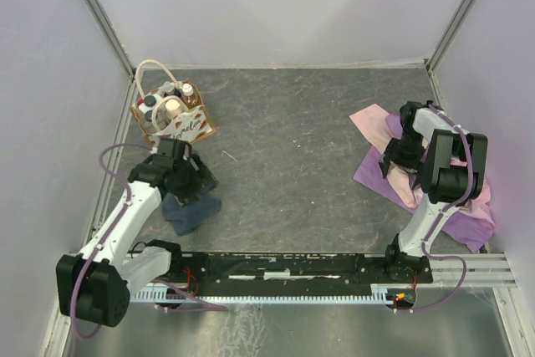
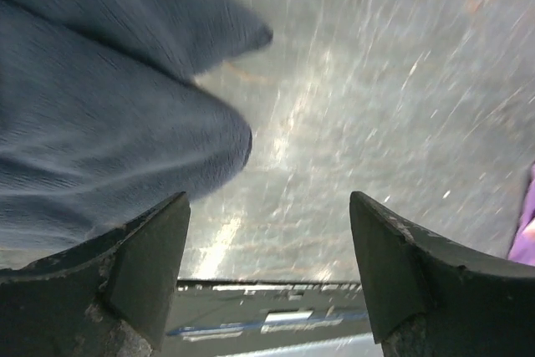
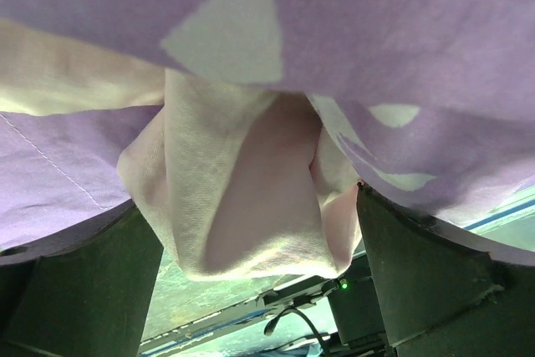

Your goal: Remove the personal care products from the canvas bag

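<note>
Just on the near side of the canvas bag, the left gripper hangs low over the table with its jaws spread wide and nothing between them. The dark grey cloth lies nearer the arm bases than the bag, and in the wrist view it bunches up right beside one finger. The personal care products are all inside the bag, standing upright and packed close, with the taller tan bottle on the bag's far right side. None has come out yet.

Well away to the right of the bag, the right gripper sits over the pink-purple cloth. Its claw is also wide, and a fold of the cloth droops between the fingers without being pinched.

Several things look likely to go wrong. The bag seems light and soft, so a pull on one tightly wedged bottle may drag or tip the whole bag. With the right arm so far from the bag, nothing steadies it. Wide jaws coming down among crowded caps could knock a neighbouring bottle over. The cream handle loop arches above the opening and could snag a finger. Closing too early beside the bag might catch the grey cloth instead.
</note>
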Controlling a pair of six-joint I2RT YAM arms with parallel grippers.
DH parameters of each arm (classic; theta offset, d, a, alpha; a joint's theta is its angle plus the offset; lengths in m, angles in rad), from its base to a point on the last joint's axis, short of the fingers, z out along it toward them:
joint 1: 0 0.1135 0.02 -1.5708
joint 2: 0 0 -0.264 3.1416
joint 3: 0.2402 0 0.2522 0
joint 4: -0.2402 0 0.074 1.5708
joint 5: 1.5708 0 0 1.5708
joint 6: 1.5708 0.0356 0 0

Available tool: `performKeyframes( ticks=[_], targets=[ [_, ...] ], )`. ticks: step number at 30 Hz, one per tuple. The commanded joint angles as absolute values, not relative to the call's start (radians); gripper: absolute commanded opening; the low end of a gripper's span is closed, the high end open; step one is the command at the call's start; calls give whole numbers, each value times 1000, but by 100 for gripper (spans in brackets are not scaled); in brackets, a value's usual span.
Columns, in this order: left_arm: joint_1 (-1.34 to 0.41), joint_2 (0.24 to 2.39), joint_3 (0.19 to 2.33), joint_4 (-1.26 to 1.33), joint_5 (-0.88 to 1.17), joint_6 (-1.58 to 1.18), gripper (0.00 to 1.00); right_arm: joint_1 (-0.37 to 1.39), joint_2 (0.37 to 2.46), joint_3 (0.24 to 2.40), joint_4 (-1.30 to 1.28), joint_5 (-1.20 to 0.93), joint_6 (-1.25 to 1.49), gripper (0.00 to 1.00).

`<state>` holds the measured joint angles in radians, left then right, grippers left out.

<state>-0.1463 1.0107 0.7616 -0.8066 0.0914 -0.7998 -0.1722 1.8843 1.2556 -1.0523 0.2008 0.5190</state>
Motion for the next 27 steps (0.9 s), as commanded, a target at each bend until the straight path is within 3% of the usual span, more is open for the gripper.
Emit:
performKeyframes(
  ticks=[1, 9, 14, 27],
  targets=[
    [-265, 1060, 652, -725, 138, -907, 86, -175, 1849, 1298, -1065, 227, 529, 98],
    [-301, 1142, 640, -695, 51, -923, 92, -175, 1864, 1279, -1047, 200, 532, 98],
    [-229, 1215, 668, -711, 38, -889, 96, -175, 1880, 1242, -1005, 136, 536, 100],
    [189, 1330, 715, -783, 3, -750, 100, -256, 2058, 1387, -1042, 253, 590, 100]
  ],
)
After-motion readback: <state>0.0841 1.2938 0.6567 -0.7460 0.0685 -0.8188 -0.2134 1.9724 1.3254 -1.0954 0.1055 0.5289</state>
